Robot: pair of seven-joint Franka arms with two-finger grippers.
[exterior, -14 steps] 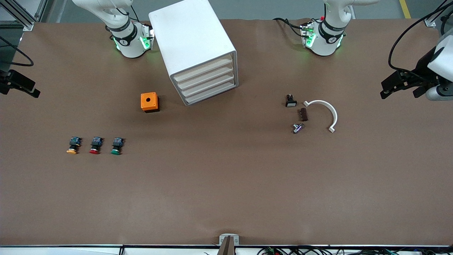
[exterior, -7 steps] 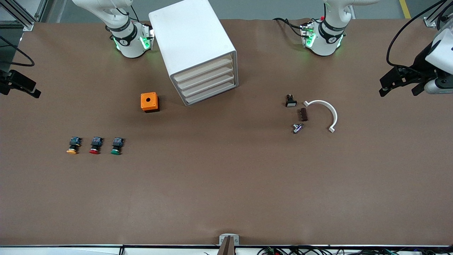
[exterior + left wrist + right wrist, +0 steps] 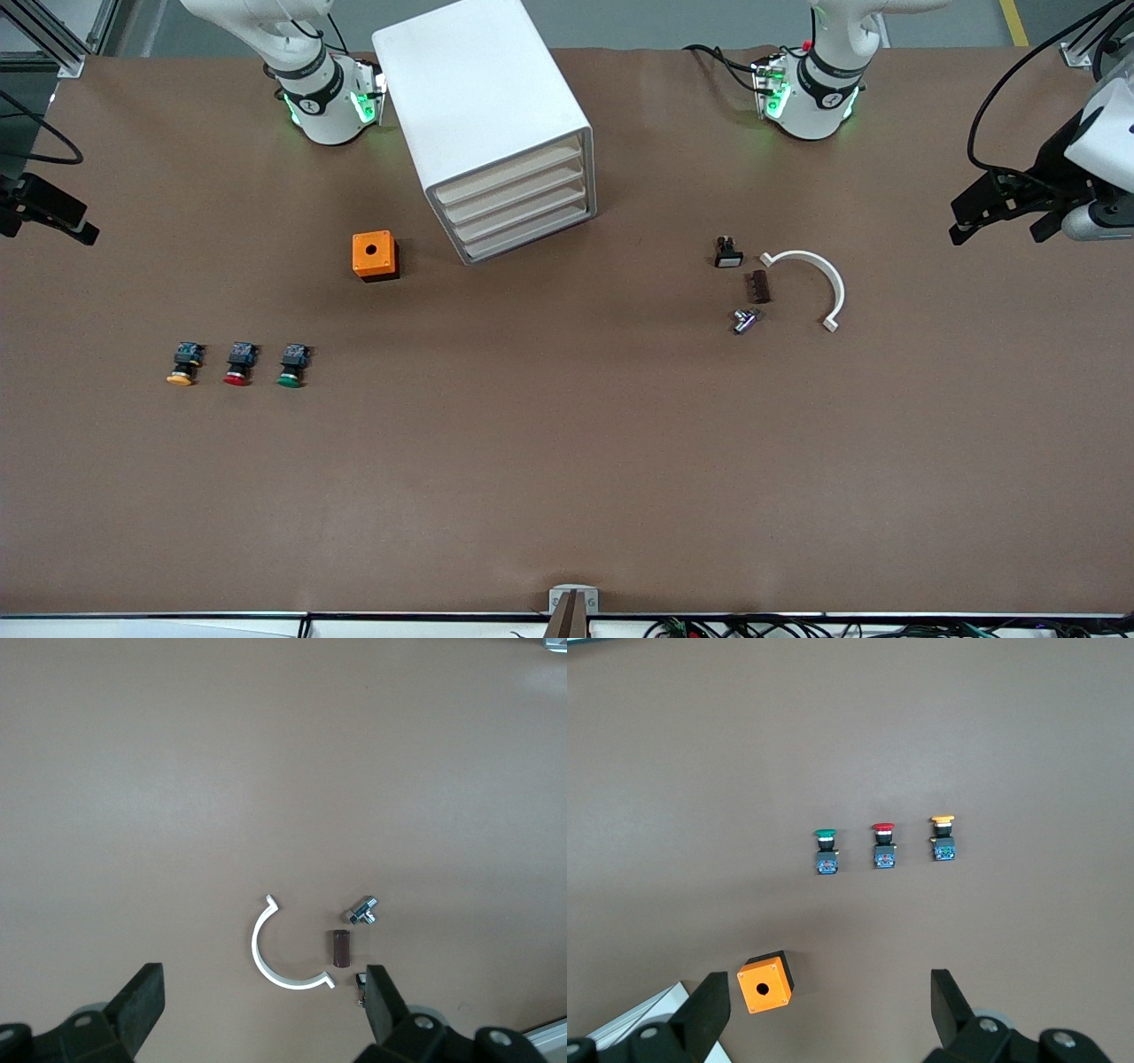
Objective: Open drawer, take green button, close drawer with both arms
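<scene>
- Both claws sit wide open: left claw [image 3: 997,213] over the counter's [image 3: 567,461] left-arm end, right claw [image 3: 49,217] over its right-arm end.
- I see the drawer [image 3: 529,237] shut, lowest in the cabinet [image 3: 483,106].
- The green button [image 3: 291,366] lies nearer the camera, beside the red button [image 3: 238,365].
- I'd approach the drawer front squarely, pulling straight along its slide.

We count one white cabinet [image 3: 483,106] at the upper middle of the frame, holding four drawers, the lowest [image 3: 530,237] among them. At the lower left sit three push buttons: one green [image 3: 292,365], one red [image 3: 238,364], one yellow [image 3: 183,364]. We see one orange box [image 3: 375,255], one white curved clip [image 3: 819,282], and three small parts beside it: black-and-white [image 3: 727,252], brown [image 3: 759,286], metal [image 3: 745,320].
</scene>
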